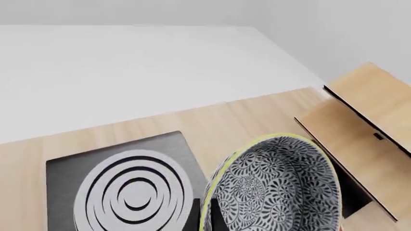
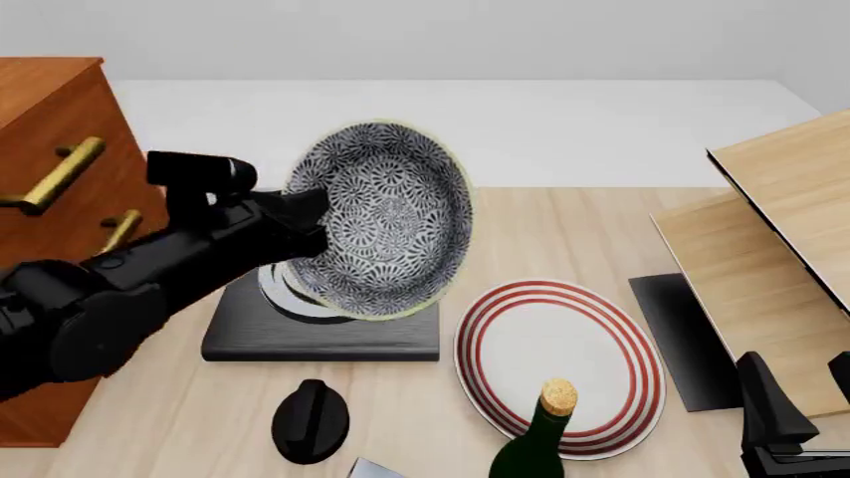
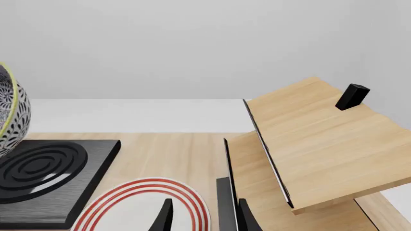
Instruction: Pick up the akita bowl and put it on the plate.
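No text, label, brand, number or sign can be read anywhere in these views. The bowl (image 2: 385, 224) carries only a floral pattern and the plate (image 2: 563, 363) only red rings. The bottle (image 2: 538, 448) shows no legible label.

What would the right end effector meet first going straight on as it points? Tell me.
Probably the wooden rack: the right end effector sits low with its fingertips in front of it. Depth is unclear; it might pass beside it toward bare table.
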Controlling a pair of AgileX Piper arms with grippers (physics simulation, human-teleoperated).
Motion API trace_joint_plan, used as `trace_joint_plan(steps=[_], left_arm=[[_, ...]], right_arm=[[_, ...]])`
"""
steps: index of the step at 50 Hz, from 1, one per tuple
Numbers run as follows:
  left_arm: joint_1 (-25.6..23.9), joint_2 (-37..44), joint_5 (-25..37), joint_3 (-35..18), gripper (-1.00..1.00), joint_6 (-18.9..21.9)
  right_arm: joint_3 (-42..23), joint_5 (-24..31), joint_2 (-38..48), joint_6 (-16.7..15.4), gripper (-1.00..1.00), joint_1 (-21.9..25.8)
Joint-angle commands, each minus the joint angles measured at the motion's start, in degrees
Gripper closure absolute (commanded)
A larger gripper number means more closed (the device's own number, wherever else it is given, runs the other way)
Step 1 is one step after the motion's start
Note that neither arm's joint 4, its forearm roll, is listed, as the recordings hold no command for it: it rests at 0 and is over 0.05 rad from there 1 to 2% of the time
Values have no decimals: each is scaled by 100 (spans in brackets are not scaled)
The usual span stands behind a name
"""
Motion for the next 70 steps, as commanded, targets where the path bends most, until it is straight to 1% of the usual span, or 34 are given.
trace_joint_plan(steps=[1,4,11,13,15,16,23,25,26,27,29,31,35,40,41,44,52,63,64,70], left_arm=[[-347,588,-567,90,100,-311],[-417,720,-664,79,100,-461],[-551,895,-771,39,100,-519],[-591,926,-820,32,100,-648],[-638,983,-832,-8,100,-611],[-649,1011,-852,-7,100,-671],[-753,1182,-949,-36,100,-713],[-768,1217,-947,-58,100,-780],[-758,1276,-1015,-45,100,-908],[-755,1312,-1034,-58,100,-941],[-746,1411,-1087,-80,100,-899],[-782,1452,-1149,-57,100,-1002],[-864,1568,-1248,-23,100,-1032],[-910,1851,-1505,36,100,-1274],[-911,1856,-1504,25,100,-1225],[-981,1925,-1557,37,100,-1336],[-1097,2122,-1627,-28,100,-1359],[-1295,2145,-1600,-74,100,-1352],[-1301,2188,-1616,-85,100,-1307],[-1361,2364,-1697,-143,100,-1357]], right_arm=[[0,0,0,0,-100,-1],[0,0,-1,0,-100,0],[0,0,0,1,-100,0],[0,0,-1,-1,-100,0],[0,0,-1,0,-100,1],[0,0,-1,1,-100,0],[0,0,0,1,-100,0],[0,0,0,-2,-100,1],[0,0,-1,-1,-100,0],[0,0,0,1,-100,-1],[0,0,0,0,-100,0],[0,0,-1,1,-100,1],[0,0,0,1,-100,0],[0,0,0,0,-100,-1],[0,0,0,0,-100,0],[0,0,0,1,-100,-1],[0,0,-1,0,-100,-1],[0,0,0,0,-100,0],[0,0,1,0,-100,-1],[0,0,0,0,-100,0]])
